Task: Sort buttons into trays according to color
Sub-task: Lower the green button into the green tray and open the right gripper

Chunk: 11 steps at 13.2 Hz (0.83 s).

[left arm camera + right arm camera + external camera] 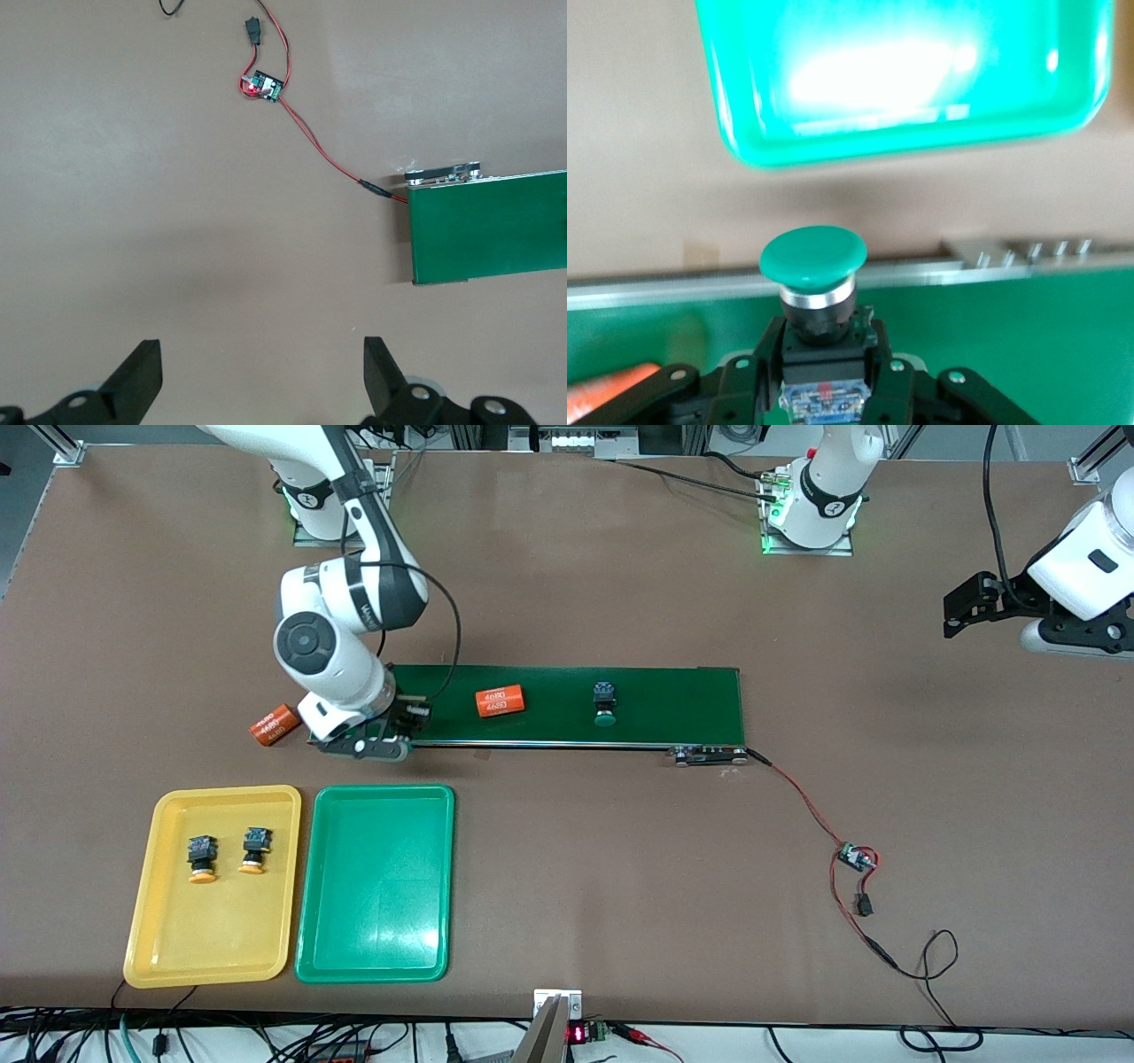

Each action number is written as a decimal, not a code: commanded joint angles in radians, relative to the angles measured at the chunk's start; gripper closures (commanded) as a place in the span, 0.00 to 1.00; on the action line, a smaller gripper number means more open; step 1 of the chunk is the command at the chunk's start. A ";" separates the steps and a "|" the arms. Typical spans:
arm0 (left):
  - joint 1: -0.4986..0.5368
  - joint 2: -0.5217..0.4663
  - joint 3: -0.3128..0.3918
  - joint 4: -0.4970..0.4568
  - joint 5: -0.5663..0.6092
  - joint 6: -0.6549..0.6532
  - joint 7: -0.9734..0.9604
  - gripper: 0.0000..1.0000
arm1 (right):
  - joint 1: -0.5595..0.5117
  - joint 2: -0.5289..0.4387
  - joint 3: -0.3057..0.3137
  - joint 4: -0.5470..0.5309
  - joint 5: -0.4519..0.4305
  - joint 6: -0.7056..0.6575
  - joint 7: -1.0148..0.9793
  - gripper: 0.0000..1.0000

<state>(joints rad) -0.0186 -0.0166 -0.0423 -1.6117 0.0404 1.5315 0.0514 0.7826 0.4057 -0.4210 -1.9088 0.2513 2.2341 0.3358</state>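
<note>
My right gripper (413,715) (824,359) is shut on a green-capped button (813,258) just above the dark-green belt (673,708), at the belt's end toward the right arm. A second green-capped button (604,704) lies on the belt's middle. Two yellow-capped buttons (202,859) (254,852) lie in the yellow tray (142,921). Beside it the green tray (376,886) (833,152) holds nothing. My left gripper (961,611) (263,354) waits open over bare table off the belt's other end.
One orange cylinder with white print (500,701) lies on the belt beside my right gripper, another (272,724) on the table off the belt's end. A small circuit board (855,857) (263,86) with red wires lies on the table near the belt's motor end.
</note>
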 commanded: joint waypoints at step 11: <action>0.011 0.027 0.009 0.053 -0.014 -0.025 0.025 0.00 | -0.255 0.425 0.022 0.507 0.025 -0.048 -0.196 0.90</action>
<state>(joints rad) -0.0102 -0.0054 -0.0314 -1.5952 0.0401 1.5307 0.0627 0.5556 0.7849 -0.4162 -1.4733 0.2558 2.1964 0.1479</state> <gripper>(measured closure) 0.000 0.595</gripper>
